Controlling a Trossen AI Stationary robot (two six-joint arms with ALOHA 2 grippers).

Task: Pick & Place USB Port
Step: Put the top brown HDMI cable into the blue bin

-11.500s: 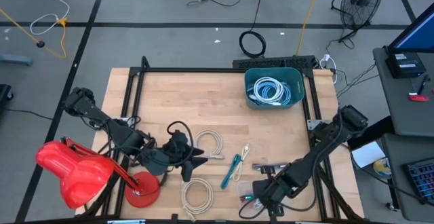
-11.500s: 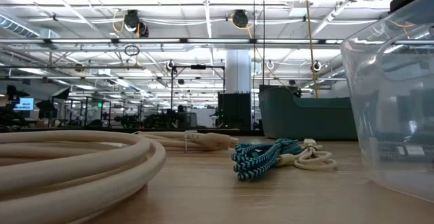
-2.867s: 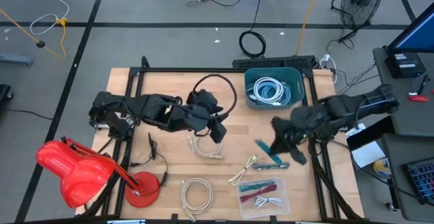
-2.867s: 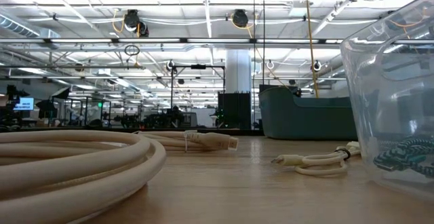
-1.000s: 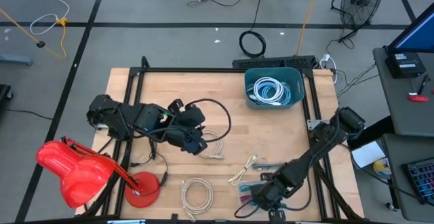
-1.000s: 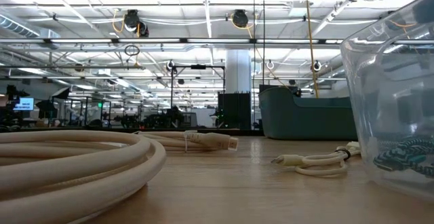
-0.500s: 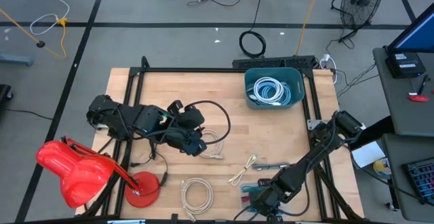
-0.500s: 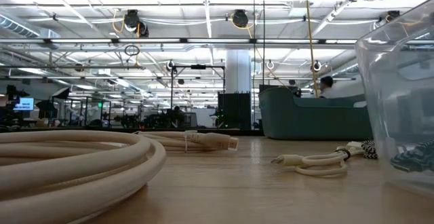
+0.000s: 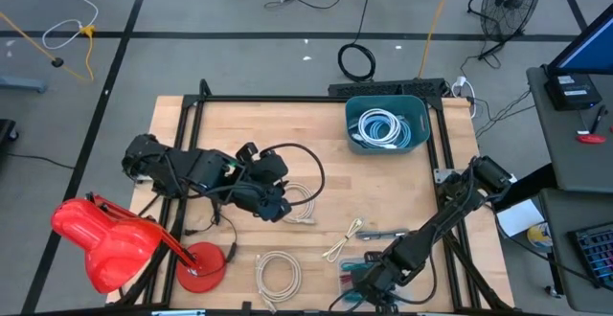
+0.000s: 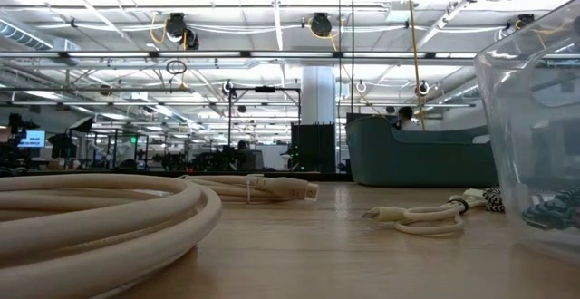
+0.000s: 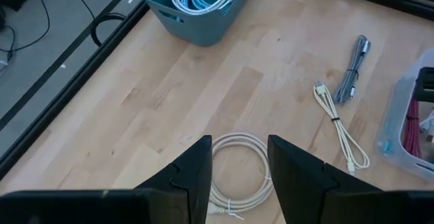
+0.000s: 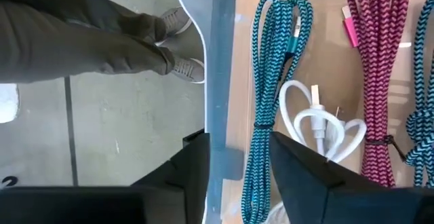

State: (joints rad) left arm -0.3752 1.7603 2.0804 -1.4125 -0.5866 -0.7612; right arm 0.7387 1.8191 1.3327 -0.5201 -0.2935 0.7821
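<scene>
A clear plastic tray [image 9: 375,266] sits near the table's near edge and holds a teal braided USB cable [image 12: 271,81], a pink braided one [image 12: 380,68] and a white one [image 12: 319,125]. My right gripper [image 12: 237,170] is open above the tray's rim [image 12: 220,47], with the teal cable lying flat beneath it. My left gripper [image 11: 239,163] is open and hovers over a cream coiled cable [image 11: 237,180] at mid-table [image 9: 302,204]. A thin cream USB cable [image 9: 342,239] and a grey one [image 9: 383,232] lie loose on the wood. My right gripper stands open over the tray's rim [image 12: 218,115], one finger on either side of the wall. Whether a finger touches the tray I cannot tell. My left gripper touches nothing.
A teal bin [image 9: 387,123] with white and blue cables stands at the far right. A second cream coil [image 9: 278,273] lies near the near edge, close to the low camera [image 10: 100,213]. A red object [image 9: 105,239] sits off the left corner. A person's legs [image 12: 102,41] stand past the near edge.
My right gripper has shifted a little toward the table's near edge and has opened over the tray. The clear tray has slid a short way: its wall moves toward the picture's right in the low view. The left arm has moved sideways and up a little.
</scene>
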